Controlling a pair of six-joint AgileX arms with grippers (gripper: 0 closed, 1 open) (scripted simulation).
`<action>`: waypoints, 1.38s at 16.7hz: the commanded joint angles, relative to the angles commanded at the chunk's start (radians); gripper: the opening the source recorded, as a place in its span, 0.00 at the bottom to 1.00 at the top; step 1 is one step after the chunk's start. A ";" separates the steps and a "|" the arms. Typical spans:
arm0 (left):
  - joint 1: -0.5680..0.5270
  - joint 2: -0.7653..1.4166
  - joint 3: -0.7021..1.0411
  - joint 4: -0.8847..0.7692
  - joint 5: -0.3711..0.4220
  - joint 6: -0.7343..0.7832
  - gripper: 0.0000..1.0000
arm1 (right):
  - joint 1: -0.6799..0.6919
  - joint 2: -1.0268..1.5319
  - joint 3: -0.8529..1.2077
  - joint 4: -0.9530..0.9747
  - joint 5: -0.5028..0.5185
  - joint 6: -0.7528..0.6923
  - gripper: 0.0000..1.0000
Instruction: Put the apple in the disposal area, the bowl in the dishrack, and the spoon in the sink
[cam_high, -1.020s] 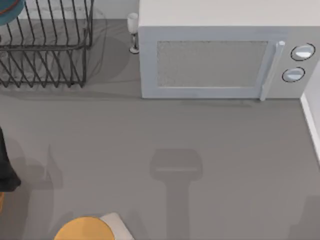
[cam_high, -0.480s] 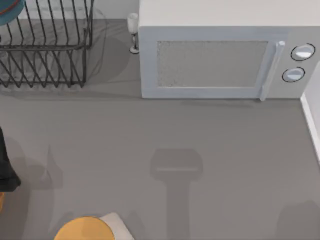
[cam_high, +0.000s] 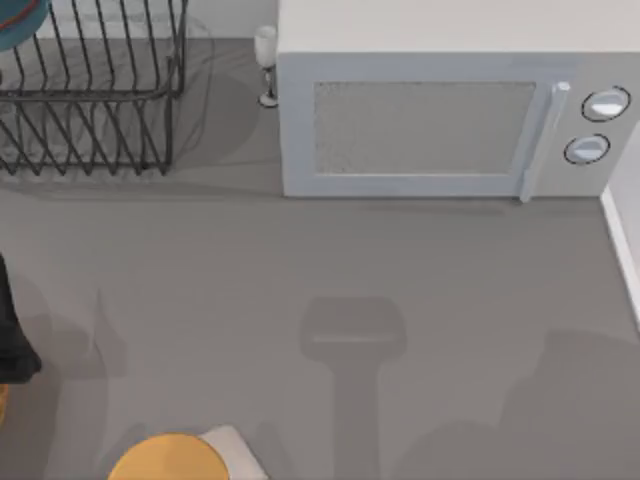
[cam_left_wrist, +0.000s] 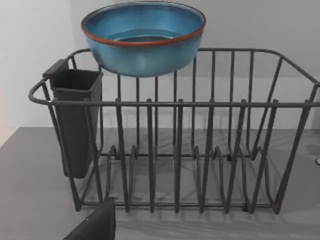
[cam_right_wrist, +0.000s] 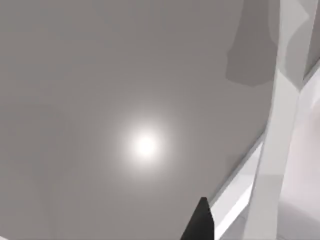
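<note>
Grey countertop (cam_high: 300, 260) ran across the scene, w/ a white microwave (cam_high: 450, 110) at the back right and a pale wall behind. The dishrack (cam_high: 90, 90), black wire, stood at the back left corner of the top view; in the left wrist view it (cam_left_wrist: 175, 145) faced the camera, w/ a dark cutlery holder (cam_left_wrist: 75, 120) hung on one end. The bowl (cam_left_wrist: 144, 36), teal-blue w/ reddish rim, sat upright on top of the rack's upper rods at the holder's end; a sliver of it (cam_high: 20, 20) showed at the top view's upper left edge. A small white stemmed glass (cam_high: 266, 65) stood between rack and microwave, just beside the microwave's corner. At the front left, a yellow-orange disc (cam_high: 168, 458) lay partly over a pale board (cam_high: 235, 450). Left arm (cam_high: 12, 335) appeared as a dark shape at the left edge; one dark fingertip (cam_left_wrist: 95, 225) showed low in the left wrist view, apart from the rack, so can't tell if that gripper was released or clenched. Right wrist view looked at bare grey surface, w/ one dark fingertip (cam_right_wrist: 200, 220) at the bottom edge; right gripper's state also can't tell.
</note>
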 joint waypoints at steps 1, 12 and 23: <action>0.000 0.000 0.000 0.000 0.000 0.000 1.00 | 0.013 0.061 0.083 -0.027 0.001 0.006 0.00; 0.000 0.000 0.000 0.000 0.000 0.000 1.00 | 0.193 0.854 1.250 -0.373 0.006 0.194 0.00; 0.000 0.000 0.000 0.000 0.000 0.000 1.00 | 0.280 1.156 1.688 -0.483 0.013 0.327 0.00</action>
